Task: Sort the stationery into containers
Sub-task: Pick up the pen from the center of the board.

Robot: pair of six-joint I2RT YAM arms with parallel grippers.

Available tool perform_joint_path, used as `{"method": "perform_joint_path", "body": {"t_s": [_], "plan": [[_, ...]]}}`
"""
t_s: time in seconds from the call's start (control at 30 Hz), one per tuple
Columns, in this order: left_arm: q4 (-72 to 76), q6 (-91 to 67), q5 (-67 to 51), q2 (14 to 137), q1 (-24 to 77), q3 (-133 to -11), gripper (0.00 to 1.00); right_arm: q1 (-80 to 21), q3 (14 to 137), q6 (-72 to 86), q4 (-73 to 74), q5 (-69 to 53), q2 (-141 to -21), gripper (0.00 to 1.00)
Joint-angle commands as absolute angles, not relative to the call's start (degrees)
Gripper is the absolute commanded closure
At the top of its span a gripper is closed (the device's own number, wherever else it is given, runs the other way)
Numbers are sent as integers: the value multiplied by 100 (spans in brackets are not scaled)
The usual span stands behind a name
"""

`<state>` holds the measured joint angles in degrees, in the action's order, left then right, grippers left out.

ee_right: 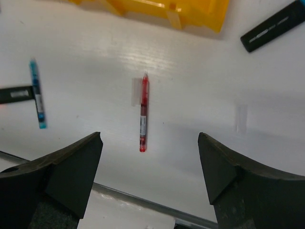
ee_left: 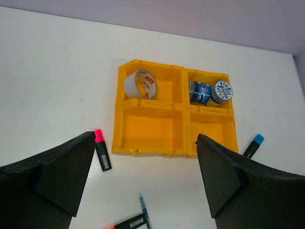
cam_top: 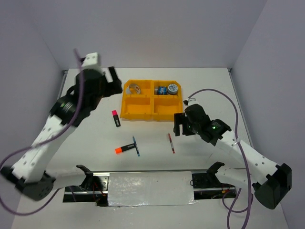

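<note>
Red pen (ee_right: 142, 116) under wide-spread claw (ee_right: 148, 143)

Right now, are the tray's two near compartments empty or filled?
Empty. The left wrist view shows bare floors in both near compartments of the tray; the tape roll and two small jars sit in the far ones.

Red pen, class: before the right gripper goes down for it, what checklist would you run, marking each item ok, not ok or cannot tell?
1. Right gripper open: ok.
2. Red pen centred under it: ok.
3. Blue pen lying apart from the target: ok.
4. Orange tray has both near compartments empty: ok.
5. Left gripper clear of the route to the tray: cannot tell; it hangs open by the far-left corner.
6. Height above the pen: cannot tell.
</note>
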<state>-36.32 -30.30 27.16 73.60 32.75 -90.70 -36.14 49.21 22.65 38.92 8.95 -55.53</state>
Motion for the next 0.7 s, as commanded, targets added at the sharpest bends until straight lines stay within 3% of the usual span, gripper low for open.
{"method": "perform_joint_path", "body": {"t_s": [0.0, 0.23, 0.5, 0.67], "plan": [[-4341, -3471, 3156, 5991, 3261, -8046, 1, -3805, 4720, 2469, 3437, 808, -5765, 15], [-4519, -3218, 2804, 4404, 3261, -6637, 1, -4359, 4404, 2812, 3252, 1055, -6442, 36], [-4044, -3287, 2374, 3788, 3261, -5292, 1, -4684, 4122, 3032, 2954, 1275, -7417, 47], [-3894, -3340, 2188, 3902, 3243, -5054, 1, -4755, 4104, 3076, 2830, 1143, -7655, 49]]}}
